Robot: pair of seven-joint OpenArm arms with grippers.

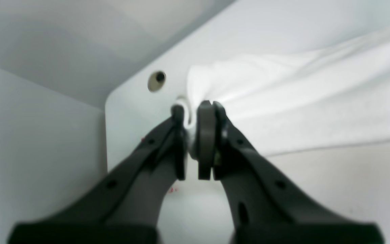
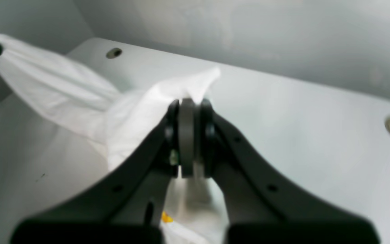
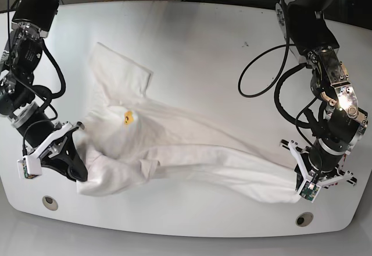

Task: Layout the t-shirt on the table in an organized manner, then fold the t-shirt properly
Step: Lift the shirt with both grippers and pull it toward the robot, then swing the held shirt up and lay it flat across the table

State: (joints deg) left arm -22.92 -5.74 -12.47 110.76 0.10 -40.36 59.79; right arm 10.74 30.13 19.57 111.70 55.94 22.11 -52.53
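On the left wrist view I see my left gripper (image 1: pixel 195 135) pinched tight on a bunched edge of the t-shirt (image 1: pixel 300 101), a grommet hole (image 1: pixel 156 80) at 11 o'clock from it. On the right wrist view my right gripper (image 2: pixel 190 135) is clamped on another fold. From the base view the shirt sags crumpled across the table (image 3: pixel 197 41), stretched between both arms, yellow emblem (image 3: pixel 128 117) facing up

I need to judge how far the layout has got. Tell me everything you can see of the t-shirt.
The t-shirt is white, soft-looking cloth with a small yellow emblem facing up. It lies wrinkled and stretched across the table, not flat. One sleeve spreads toward the far side. The left end effector pinches one end, the right end effector the other, both shut on the cloth.
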